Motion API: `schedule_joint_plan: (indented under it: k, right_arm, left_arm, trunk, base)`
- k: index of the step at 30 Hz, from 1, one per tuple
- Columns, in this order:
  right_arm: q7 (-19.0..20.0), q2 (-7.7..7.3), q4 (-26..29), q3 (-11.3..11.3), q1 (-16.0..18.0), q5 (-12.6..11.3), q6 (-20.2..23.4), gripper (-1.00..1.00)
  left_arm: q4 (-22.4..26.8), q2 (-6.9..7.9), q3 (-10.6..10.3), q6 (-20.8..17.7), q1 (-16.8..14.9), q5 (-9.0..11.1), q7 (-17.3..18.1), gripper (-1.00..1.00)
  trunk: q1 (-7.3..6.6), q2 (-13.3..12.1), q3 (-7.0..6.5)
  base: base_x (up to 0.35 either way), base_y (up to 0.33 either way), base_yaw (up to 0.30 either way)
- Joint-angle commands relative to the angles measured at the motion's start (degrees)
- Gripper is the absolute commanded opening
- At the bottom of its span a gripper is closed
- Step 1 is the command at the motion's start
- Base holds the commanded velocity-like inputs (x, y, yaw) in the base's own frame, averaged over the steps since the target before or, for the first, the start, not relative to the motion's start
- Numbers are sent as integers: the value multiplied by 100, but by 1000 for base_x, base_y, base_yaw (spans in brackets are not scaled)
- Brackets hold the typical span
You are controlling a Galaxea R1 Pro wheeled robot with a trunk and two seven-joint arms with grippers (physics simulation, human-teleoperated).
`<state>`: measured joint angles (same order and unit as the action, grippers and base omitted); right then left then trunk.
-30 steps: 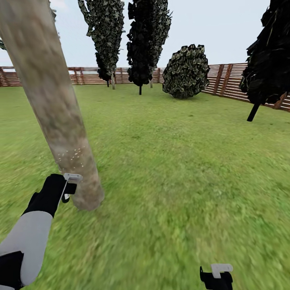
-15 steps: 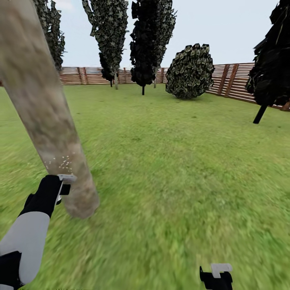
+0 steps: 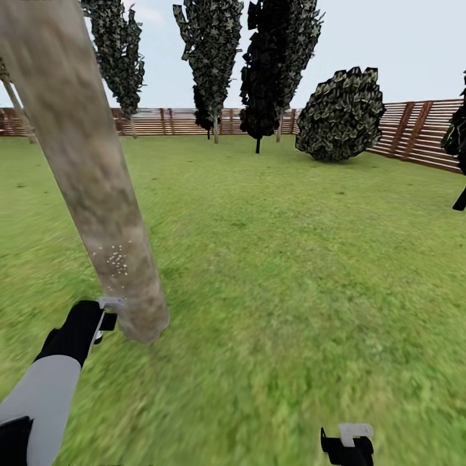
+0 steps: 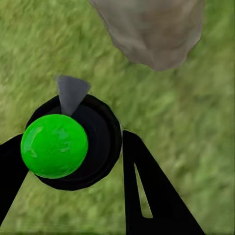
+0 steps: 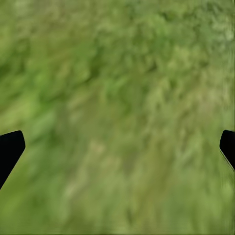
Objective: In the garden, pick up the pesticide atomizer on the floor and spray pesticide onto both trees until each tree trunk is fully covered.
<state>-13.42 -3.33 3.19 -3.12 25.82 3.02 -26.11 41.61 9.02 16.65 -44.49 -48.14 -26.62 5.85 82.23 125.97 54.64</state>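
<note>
1. Left gripper: closed around the atomizer, one black finger on each side of its black body; green round cap between the fingers, grey nozzle aimed toward the tree trunk.
2. Atomizer in head view: held in the left gripper, just beside the base of the tree trunk, low above the lawn; touching or apart cannot be told.
3. Trunk surface: pale speckles on the bark just above the nozzle.
4. Right gripper: open wide, empty; only two dark fingertips at opposite edges of the view, blurred grass between them.
5. Right gripper in head view: low, well apart from the trunk.
6. Background: wooden fence behind the lawn, dark column-shaped trees and a round bush before it.
</note>
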Motion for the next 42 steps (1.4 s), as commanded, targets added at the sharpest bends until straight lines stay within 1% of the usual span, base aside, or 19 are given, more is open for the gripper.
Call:
schedule_joint_plan:
  k: [1, 5, 6, 8, 9, 10, 17, 20, 21, 23, 24, 27, 28, 33, 35, 36, 38, 39, 42]
  right_arm:
    - [-46, -1, -2, -31, 2, 32, 1, 100]
    - [-46, -1, -2, -31, 2, 32, 1, 100]
    - [-46, -1, -2, -31, 2, 32, 1, 100]
    - [-46, -1, -2, -31, 2, 32, 1, 100]
    - [-46, -1, -2, -31, 2, 32, 1, 100]
    - [-46, -1, -2, -31, 2, 32, 1, 100]
    - [-46, -1, -2, -31, 2, 32, 1, 100]
    - [-46, -1, -2, -31, 2, 32, 1, 100]
    - [-46, -1, -2, -31, 2, 32, 1, 100]
    - [-46, -1, -2, -31, 2, 32, 1, 100]
    - [-46, -1, -5, -31, 2, 32, 1, 100]
    - [-46, -1, -10, -31, 2, 32, 1, 100]
    - [-46, -1, -10, -31, 2, 32, 1, 100]
    - [-46, -1, -11, -31, 2, 32, 1, 100]
    - [-46, 7, -11, -37, 2, 38, 1, 100]
    - [-46, 12, -11, -38, 2, 39, 1, 100]
    - [-46, 15, -7, -39, 2, 40, 1, 100]
    - [-46, 16, -4, -39, 2, 41, 1, 100]
    - [-46, 20, -3, -38, 2, 41, 1, 100]
  left_arm:
    - [-59, -5, 22, 26, 5, -80, 58, -100]
    - [-125, -11, 52, 93, 22, -80, 57, -100]
    - [-119, -35, 55, 96, 23, -63, 57, -100]
    - [-113, -68, 57, 101, 23, -1, 52, -100]
    - [-110, -81, 63, 105, 24, 75, 49, -100]
    - [-110, -83, 65, 106, 24, 89, 48, -100]
    - [-108, -76, 56, 107, 24, 96, 48, -100]
    - [-125, -3, 70, 118, 30, 81, 40, -100]
    - [-135, 22, 120, 125, 34, 77, 35, -100]
    - [-168, 120, 297, 141, 67, 67, 21, -100]
    - [-166, 177, 372, 159, 140, 67, 17, -100]
    - [-130, 241, 432, 201, 300, 63, -26, -100]
    - [-124, 239, 437, 208, 328, 66, -46, -100]
    - [-164, 72, 449, 271, 357, 101, -67, -100]
    - [-364, 52, 460, 781, 396, 130, -81, -100]
    - [-407, 46, 461, 964, 407, 146, -129, -100]
    - [-469, 35, 462, 1094, 415, 168, -276, -100]
    - [-493, 36, 467, 1141, 418, 182, -411, -100]
    - [-506, 43, 592, 1181, 419, 321, -483, -100]
  trunk:
    - [0, 2, 5]
    - [0, 2, 5]
    - [0, 2, 5]
    - [0, 2, 5]
    - [0, 2, 5]
    - [0, 2, 5]
    - [0, 2, 5]
    - [0, 2, 5]
    - [0, 2, 5]
    - [0, 2, 5]
    - [0, 2, 5]
    - [0, 2, 5]
    - [0, 2, 5]
    - [0, 2, 5]
    - [0, 2, 5]
    - [0, 2, 5]
    - [0, 2, 5]
    - [0, 2, 5]
    - [0, 2, 5]
  base:
    - [81, -269, 274]
    - [89, -269, 116]
    - [119, -270, 16]
    - [133, -270, 8]
    - [148, -270, 2]
    - [150, -270, 1]
    - [148, -270, 6]
    - [120, -269, 167]
    - [105, -269, 249]
    - [99, -269, 265]
    - [94, -270, 272]
    - [88, -271, 275]
    - [85, -271, 276]
    - [85, -271, 276]
    - [93, -271, 276]
    - [130, -269, 276]
    - [151, -268, 277]
    - [166, -266, 276]
    - [169, -266, 276]
